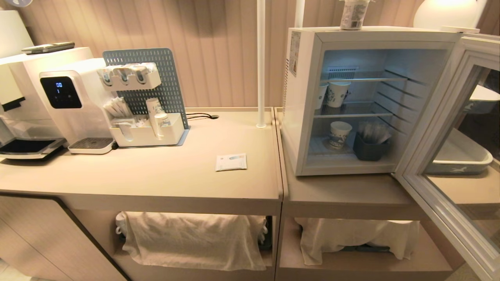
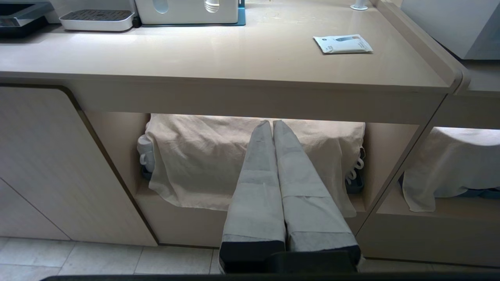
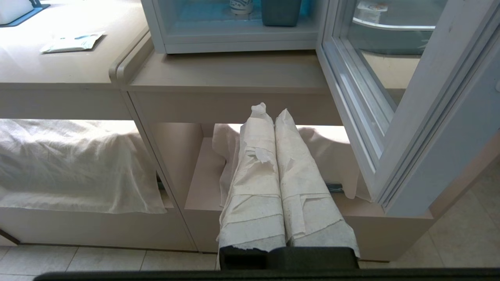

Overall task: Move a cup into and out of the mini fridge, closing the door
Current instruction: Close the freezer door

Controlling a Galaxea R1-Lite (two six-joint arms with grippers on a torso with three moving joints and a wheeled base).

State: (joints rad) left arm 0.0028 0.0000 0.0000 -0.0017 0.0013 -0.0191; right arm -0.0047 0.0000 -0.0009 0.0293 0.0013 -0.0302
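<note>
Beige counter (image 1: 156, 179) against a ribbed pale wall, open shelving beneath hung with cloths. The cup (image 1: 353, 15), a small white tub with dark print, stands on top of the mini fridge (image 1: 304, 97), near the middle of its roof, cut off at the upper frame edge. The fridge sits at the back of the lower right section of counter; its door (image 1: 441, 164) is swung wide open to the right, interior lit. Inside: printed paper cups (image 1: 336, 93) on the middle wire shelf, another on the floor of the box beside a dark bin (image 1: 369, 150). A flat sachet (image 1: 231, 162) lies near the counter's right edge; a coffee machine (image 1: 58, 97) stands at the left back. Left gripper (image 2: 272, 123) hangs low before the shelf cloth, wrapped fingers pressed together, holding nothing. Right gripper (image 3: 269, 111) likewise closed and empty, below the counter edge beside the open door. Judgement: the cup rests outside with the door open; closing the door remains.
</note>
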